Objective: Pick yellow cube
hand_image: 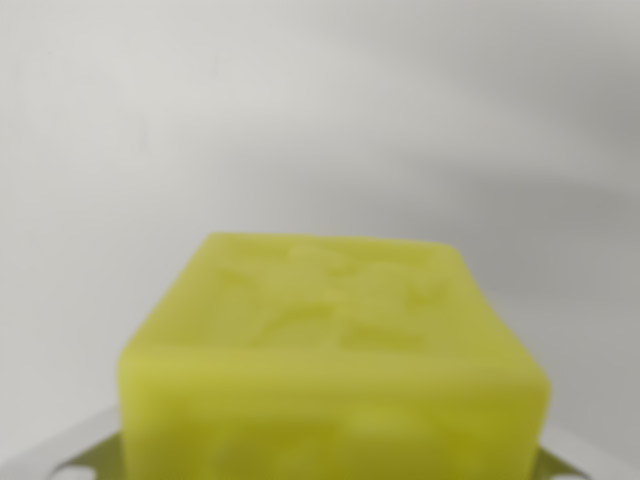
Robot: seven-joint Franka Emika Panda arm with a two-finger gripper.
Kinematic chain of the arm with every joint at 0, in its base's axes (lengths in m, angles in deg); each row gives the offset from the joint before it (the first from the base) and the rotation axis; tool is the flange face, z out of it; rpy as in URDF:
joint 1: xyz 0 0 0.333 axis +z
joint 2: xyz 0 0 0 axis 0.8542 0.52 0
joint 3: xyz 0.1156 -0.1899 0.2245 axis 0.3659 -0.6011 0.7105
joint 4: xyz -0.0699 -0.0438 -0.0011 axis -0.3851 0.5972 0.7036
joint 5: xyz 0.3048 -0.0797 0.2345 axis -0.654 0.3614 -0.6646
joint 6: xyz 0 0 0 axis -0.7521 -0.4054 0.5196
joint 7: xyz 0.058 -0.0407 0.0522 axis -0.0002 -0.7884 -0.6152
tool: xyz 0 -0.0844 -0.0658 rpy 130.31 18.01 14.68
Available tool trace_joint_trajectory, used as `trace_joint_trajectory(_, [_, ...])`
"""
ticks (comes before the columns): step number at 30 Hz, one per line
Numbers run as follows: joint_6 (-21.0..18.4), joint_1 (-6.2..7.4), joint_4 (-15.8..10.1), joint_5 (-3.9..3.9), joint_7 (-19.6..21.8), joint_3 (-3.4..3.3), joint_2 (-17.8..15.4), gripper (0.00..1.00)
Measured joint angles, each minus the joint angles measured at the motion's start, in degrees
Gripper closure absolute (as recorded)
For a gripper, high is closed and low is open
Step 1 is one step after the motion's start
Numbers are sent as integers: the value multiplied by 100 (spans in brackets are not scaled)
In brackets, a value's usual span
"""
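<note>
Claw (pixel 330 470) barely shows beneath the blurred yellow cube (pixel 330 360); its grip state cannot be told.

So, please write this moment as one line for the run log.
view: wrist | yellow cube: close, bottom centre, blurred | fingers: not clearly seen | background: plain white surface

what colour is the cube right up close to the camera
Yellow-green, with a faint raised pattern on its top face; the cube shows only in the wrist view, slightly blurred.

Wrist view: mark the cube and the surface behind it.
cube (pixel 335 370): wrist view, on its front upper edge, low in the frame.
surface (pixel 300 110): wrist view, on the bare pale area above the cube.
</note>
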Motion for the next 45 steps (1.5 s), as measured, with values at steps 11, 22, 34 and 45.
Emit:
trace_joint_trajectory(11, [-314, -2, 44, 21, 13, 0, -268, 100])
trace_joint_trajectory(22, [-644, -4, 125, 40, 25, 0, -516, 100])
trace_joint_trajectory(34, [-1011, -5, 251, 56, 35, 0, -757, 100])
trace_joint_trajectory(45, [-1348, -6, 399, 68, 42, 0, -945, 100])
